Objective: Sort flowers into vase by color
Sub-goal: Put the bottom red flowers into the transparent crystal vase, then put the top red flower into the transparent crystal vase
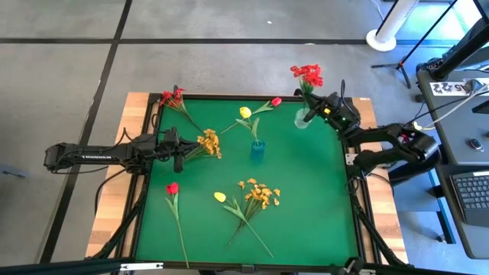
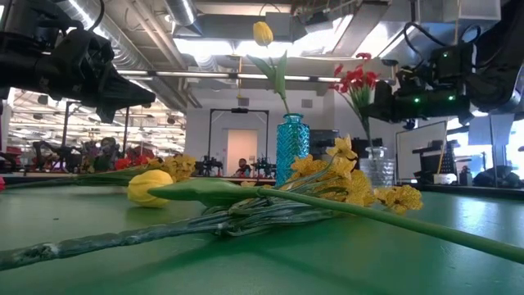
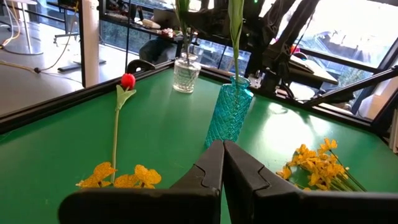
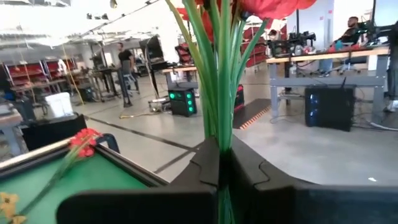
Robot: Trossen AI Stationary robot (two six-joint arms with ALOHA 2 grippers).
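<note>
A red cluster [image 1: 307,75] is gripped by the closed right hand [image 1: 315,113] above the clear vase [image 1: 302,119]; releasing the stems in it is judged next; the left hand [image 1: 180,145], closed and empty, waits well apart from the vase

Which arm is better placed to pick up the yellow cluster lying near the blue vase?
Probably the left. The left gripper hovers beside the yellow cluster, fingers shut on nothing. The right gripper is busy, shut on the red flowers in the clear vase.

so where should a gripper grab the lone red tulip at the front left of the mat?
Probably mid-stem on the red tulip, below its leaf. It lies flat, stem running toward the front edge, so come straight down with the jaws across the stem. The left gripper is nearest.
</note>
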